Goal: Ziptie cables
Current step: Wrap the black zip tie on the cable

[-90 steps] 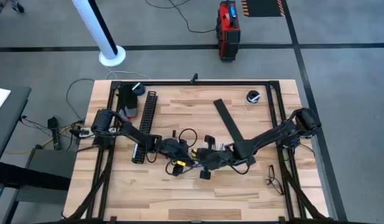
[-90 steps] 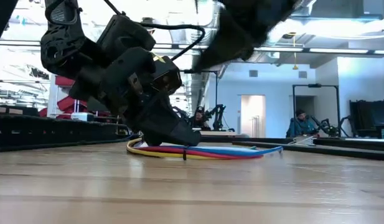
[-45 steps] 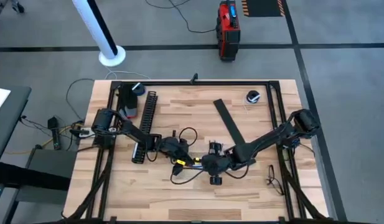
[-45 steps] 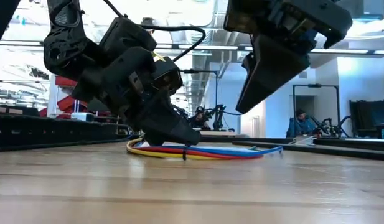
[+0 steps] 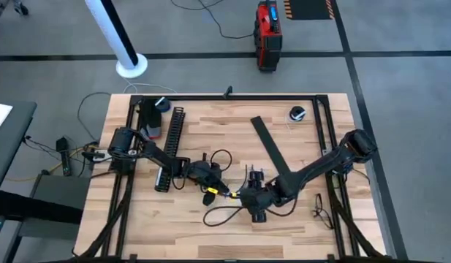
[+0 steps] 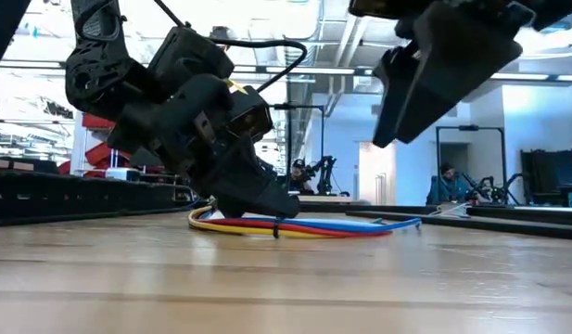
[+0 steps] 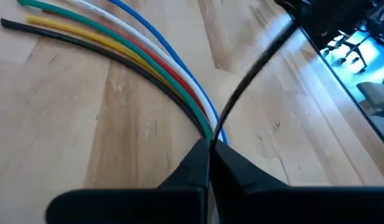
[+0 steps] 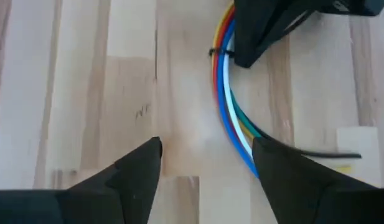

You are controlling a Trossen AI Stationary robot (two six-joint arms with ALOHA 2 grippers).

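Observation:
The cables [image 6: 313, 225] are a bundle of thin coloured wires, yellow, red, blue, white, green and black, lying flat on the wooden table [image 5: 210, 234]. A thin black tie [image 8: 213, 51] rings the bundle. My left gripper [image 7: 210, 146] is shut on the tie mid-table and shows in the high view as well [image 5: 205, 174]. My right gripper [image 8: 204, 155] hangs open above the table just to the near right of the cables [image 8: 232, 112], touching nothing. The low view has my right gripper high up [image 6: 434, 83]. My left gripper pinches the black tie between its two fingertips [image 7: 211, 132], where the wires run close together, and beyond that spot they fan out. The fingers slant down from the table's left [image 6: 253, 197] and lie across the bundle. The cables rest on the table.
A black comb-slotted channel [image 5: 170, 146] lies at the left and a flat black strip [image 5: 269, 146] at centre right. A small round black object [image 5: 297, 113] sits far right. A loose black cord loop [image 5: 219, 215] lies near the right gripper. Black frame rails [image 5: 327, 131] border the table.
My right gripper has drawn away from the cables toward the table's near edge, turned about, and in the low view come lower. The cables and my left gripper have stayed put.

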